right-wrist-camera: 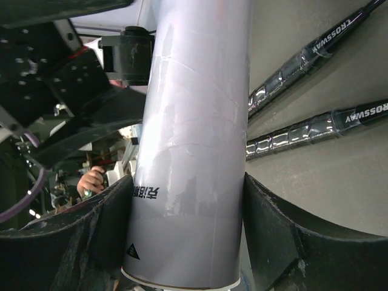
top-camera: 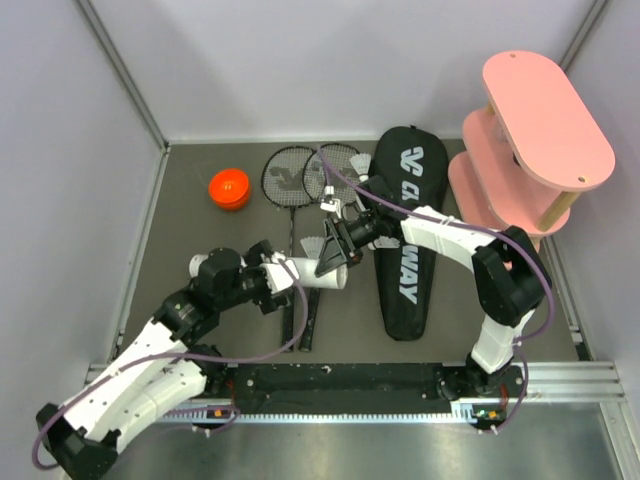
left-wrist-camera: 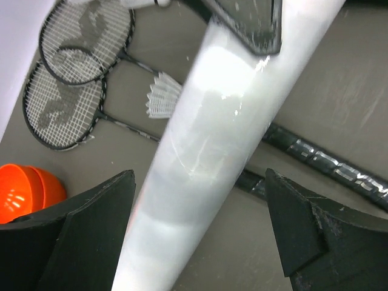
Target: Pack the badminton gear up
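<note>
The long white tube is held up above the middle of the table, uncapped. My right gripper is shut on its far end; both fingers press its sides in the right wrist view. My left gripper is open around the middle; in the left wrist view the tube leans by the left finger with a wide gap to the right one. The stacked orange bowls sit apart at back left. Two rackets and three shuttlecocks lie on the table. The black bag lies to the right.
The pink tiered shelf stands at the back right. The racket handles lie under and beside the tube. Grey walls close in the left and back sides.
</note>
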Motion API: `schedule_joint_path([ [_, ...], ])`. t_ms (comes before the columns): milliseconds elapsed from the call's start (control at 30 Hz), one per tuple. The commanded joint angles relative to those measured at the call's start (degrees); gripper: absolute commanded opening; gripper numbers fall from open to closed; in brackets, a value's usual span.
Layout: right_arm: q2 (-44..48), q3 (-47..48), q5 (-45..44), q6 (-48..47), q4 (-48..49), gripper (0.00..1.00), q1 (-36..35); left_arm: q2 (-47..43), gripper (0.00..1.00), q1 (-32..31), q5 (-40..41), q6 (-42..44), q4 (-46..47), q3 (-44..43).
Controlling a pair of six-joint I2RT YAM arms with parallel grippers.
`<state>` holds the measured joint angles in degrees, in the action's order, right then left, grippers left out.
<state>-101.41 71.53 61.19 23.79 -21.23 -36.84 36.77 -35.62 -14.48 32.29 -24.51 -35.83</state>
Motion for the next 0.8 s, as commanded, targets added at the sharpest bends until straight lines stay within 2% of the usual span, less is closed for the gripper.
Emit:
schedule_joint_path([
  [0, 2.4, 1.5, 4.0, -1.8, 1.3, 0.58, 0.4, 2.9, 0.92, -3.2, 7.8, 7.7, 3.0, 1.6],
  [200, 2.4, 1.3, 4.5, -1.9, 1.3, 0.58, 0.4, 7.4, 0.92, -6.0, 11.9, 9.9, 3.9, 2.0],
  [633, 3.1, 1.2, 4.6, -1.7, 1.3, 0.59, -1.4, 12.0, 0.87, -7.9, 12.2, 10.2, 5.0, 0.3],
  [733, 3.3, 1.7, 4.2, -1.4, 1.3, 0.6, -1.6, 12.6, 0.8, -7.9, 12.5, 10.0, 5.2, 0.1],
  [767, 3.4, 1.9, 4.0, -1.1, 1.3, 0.61, -1.7, 12.4, 0.74, -8.0, 12.6, 9.8, 5.7, 0.5],
])
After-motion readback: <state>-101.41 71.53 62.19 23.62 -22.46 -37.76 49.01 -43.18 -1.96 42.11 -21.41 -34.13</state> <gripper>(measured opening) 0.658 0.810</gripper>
